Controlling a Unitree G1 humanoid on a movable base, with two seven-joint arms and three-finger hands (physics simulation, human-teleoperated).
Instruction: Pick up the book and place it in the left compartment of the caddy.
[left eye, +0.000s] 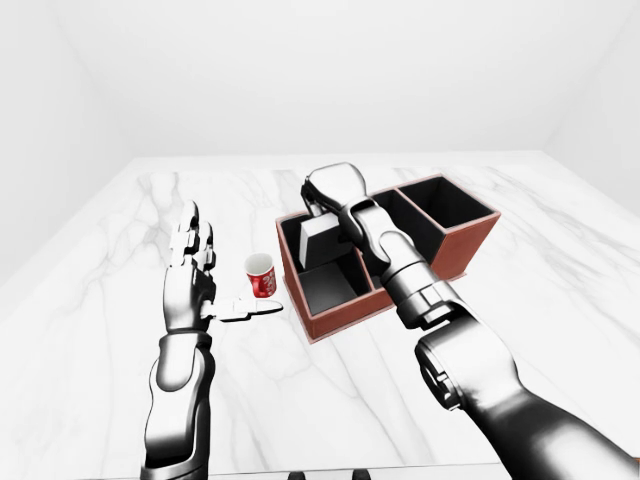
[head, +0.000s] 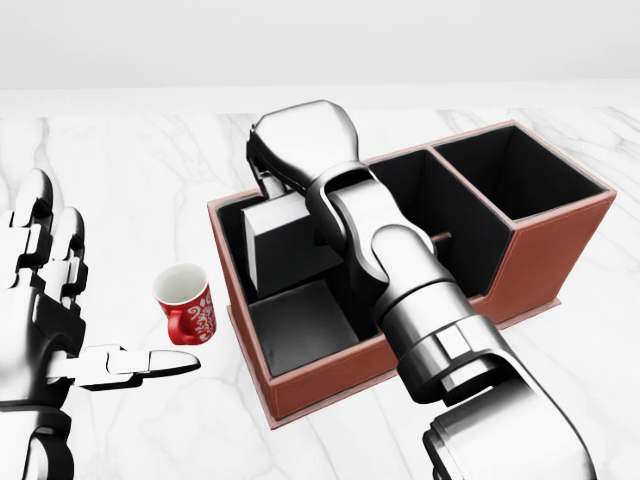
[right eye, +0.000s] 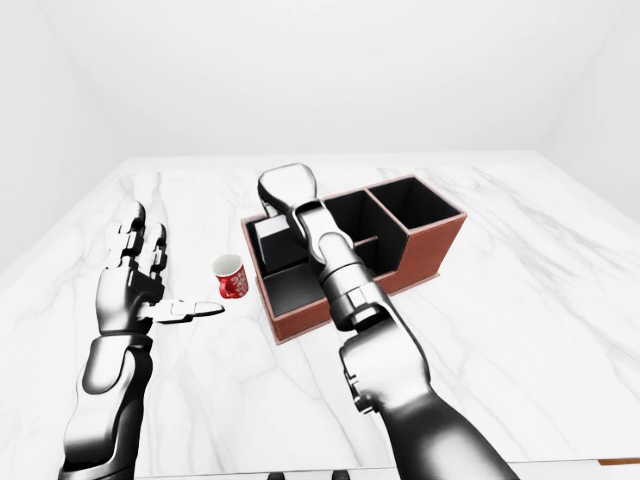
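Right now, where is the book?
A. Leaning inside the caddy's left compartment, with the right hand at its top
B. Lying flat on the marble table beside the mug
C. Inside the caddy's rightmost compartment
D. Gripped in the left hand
A: the book leans tilted in the left compartment of the caddy, under the right hand.

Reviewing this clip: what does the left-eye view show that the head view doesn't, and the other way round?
Only the left-eye view shows the room walls, the whole marble table and the left forearm down to the picture's bottom. Only the head view shows, close up, the book standing tilted in the caddy's left compartment under the right hand. Both show the caddy, the red mug and the open left hand.
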